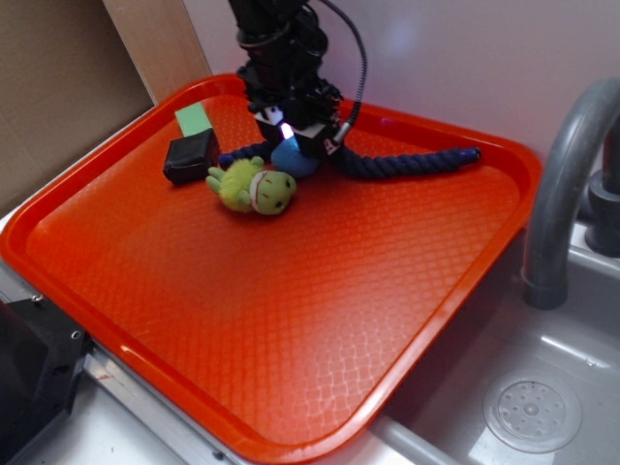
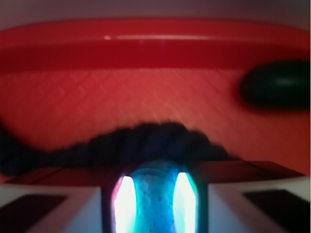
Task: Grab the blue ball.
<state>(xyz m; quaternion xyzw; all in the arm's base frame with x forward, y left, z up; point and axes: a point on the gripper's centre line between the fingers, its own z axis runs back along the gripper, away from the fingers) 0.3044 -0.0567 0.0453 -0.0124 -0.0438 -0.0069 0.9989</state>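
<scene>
The blue ball [image 1: 294, 158], light blue and dimpled, sits at the back of the orange tray [image 1: 320, 320], right beside the green plush toy [image 1: 254, 187]. My gripper [image 1: 295, 150] stands over it, its fingers closed against the ball's two sides. In the wrist view the ball [image 2: 156, 204] fills the gap between the two glowing pads [image 2: 125, 204], squeezed narrow between them. My gripper [image 2: 155, 206] is shut on it. The navy braided rope [image 2: 121, 145] lies just behind the ball.
A black box [image 1: 191, 157] and a green block [image 1: 196, 119] lie left of the gripper. The navy rope [image 1: 407, 163] runs right across the tray's back. A dark oval object [image 2: 277, 87] lies at the right. A sink with a grey faucet [image 1: 567, 194] borders the tray's right side.
</scene>
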